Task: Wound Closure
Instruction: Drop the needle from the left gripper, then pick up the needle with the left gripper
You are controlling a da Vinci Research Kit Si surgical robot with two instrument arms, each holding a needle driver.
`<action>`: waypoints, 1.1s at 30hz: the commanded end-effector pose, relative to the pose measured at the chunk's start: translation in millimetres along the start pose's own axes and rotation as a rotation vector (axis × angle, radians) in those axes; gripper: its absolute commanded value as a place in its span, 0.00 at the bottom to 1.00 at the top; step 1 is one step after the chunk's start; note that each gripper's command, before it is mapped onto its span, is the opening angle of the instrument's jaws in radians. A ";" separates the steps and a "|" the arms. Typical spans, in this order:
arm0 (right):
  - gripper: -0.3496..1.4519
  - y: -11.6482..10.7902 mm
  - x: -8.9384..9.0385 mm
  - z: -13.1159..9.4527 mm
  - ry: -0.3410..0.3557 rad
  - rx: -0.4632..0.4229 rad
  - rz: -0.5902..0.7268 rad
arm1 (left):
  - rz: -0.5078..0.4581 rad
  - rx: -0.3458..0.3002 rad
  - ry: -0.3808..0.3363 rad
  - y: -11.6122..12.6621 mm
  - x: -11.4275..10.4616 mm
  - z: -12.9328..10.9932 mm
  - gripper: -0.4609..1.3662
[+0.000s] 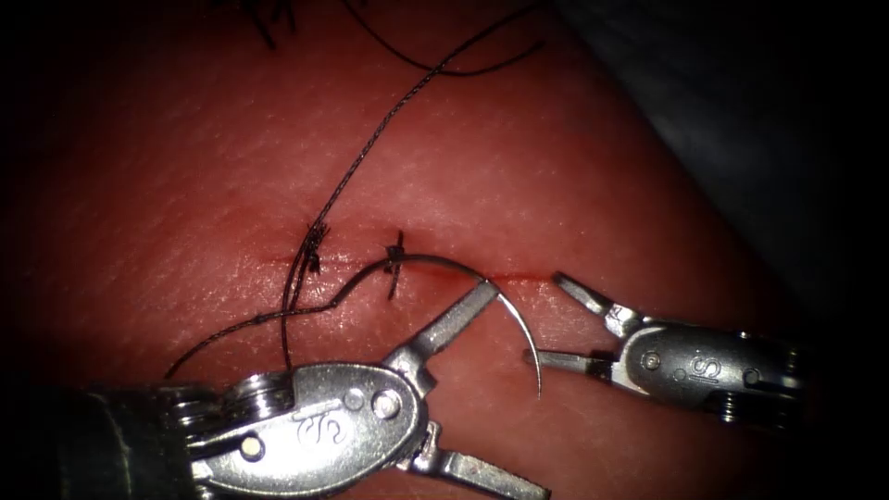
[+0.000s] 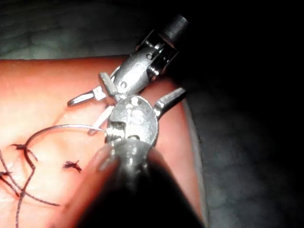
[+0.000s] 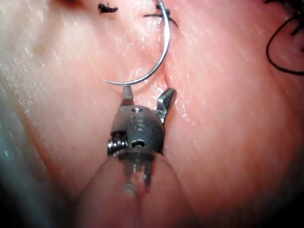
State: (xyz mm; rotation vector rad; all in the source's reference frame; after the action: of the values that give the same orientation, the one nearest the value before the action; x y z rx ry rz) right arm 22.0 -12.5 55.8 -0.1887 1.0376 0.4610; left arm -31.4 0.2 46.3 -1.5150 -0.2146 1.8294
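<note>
The curved needle [image 1: 515, 319] lies across the cut [image 1: 528, 276] in the tissue [image 1: 556, 167], its point toward the viewer; no part looks buried. Neither tool holds it. My left tool [image 1: 507, 389] stands wide open, its upper jaw touching the needle's mid-curve. My right tool [image 1: 554, 319] is open on the right of the cut, its lower jaw tip just beside the needle near its point. In the right wrist view the needle [image 3: 161, 52] arcs past the open right tool [image 3: 148, 89]. The left wrist view shows the needle [image 2: 61, 126], my left tool [image 2: 138, 109] and the right tool [image 2: 86, 89].
Two tied stitches [image 1: 315, 245] [image 1: 396, 264] cross the cut left of the needle. Dark thread [image 1: 370, 148] runs from the far edge down past the first stitch to the needle's tail. A thin line of red fluid marks the open cut. The tissue's edge drops off at the right.
</note>
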 end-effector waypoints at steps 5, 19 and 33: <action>0.87 0.2 0.2 -0.2 -0.009 -0.006 0.002 | -0.069 0.021 0.030 1.6 -2.1 1.0 0.91; 0.87 0.3 0.4 -1.1 -0.011 -0.002 -0.034 | -0.363 0.074 0.188 -6.3 -7.0 5.9 0.92; 0.88 0.1 0.4 -0.7 -0.013 -0.006 -0.033 | -0.675 0.059 0.238 -8.9 -16.4 7.6 0.89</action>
State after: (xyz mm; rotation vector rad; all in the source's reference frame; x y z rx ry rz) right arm 21.7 -12.5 55.1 -0.2115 1.0180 0.4366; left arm -33.8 -1.4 66.6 -1.3777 -0.4835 1.0984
